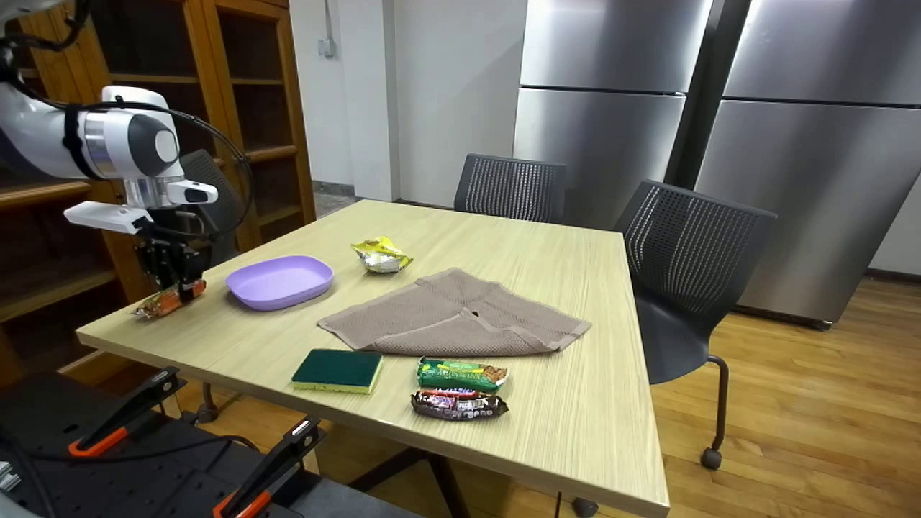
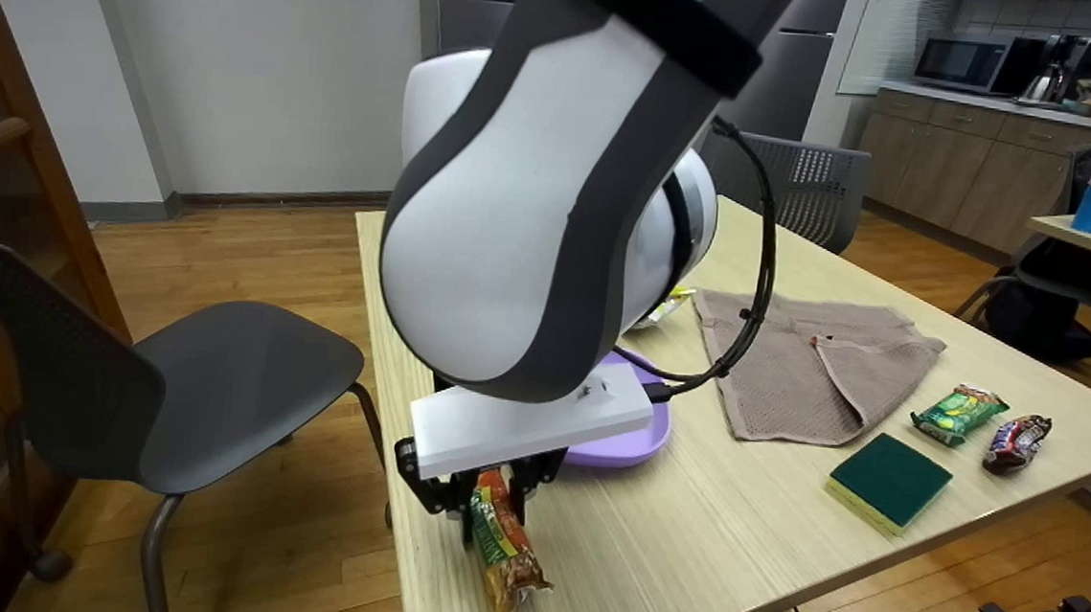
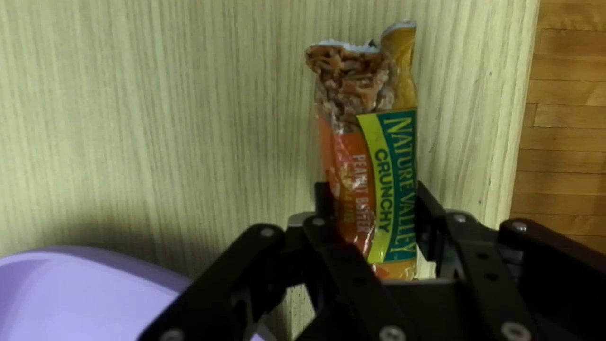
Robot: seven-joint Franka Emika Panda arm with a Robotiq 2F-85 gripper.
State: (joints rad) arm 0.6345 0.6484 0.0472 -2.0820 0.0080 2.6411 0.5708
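Snack bar (image 3: 369, 180) beside dish (image 3: 85, 298)

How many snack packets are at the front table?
4: orange packet in the gripper, yellow packet near the dish, green packet and brown packet near the sponge. The towel could hide more.

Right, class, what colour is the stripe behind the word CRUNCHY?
Yellow-green; the stripe shows best in the wrist view.

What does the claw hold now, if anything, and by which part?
The claw holds the Nature Valley bar by its two long sides, across its width.
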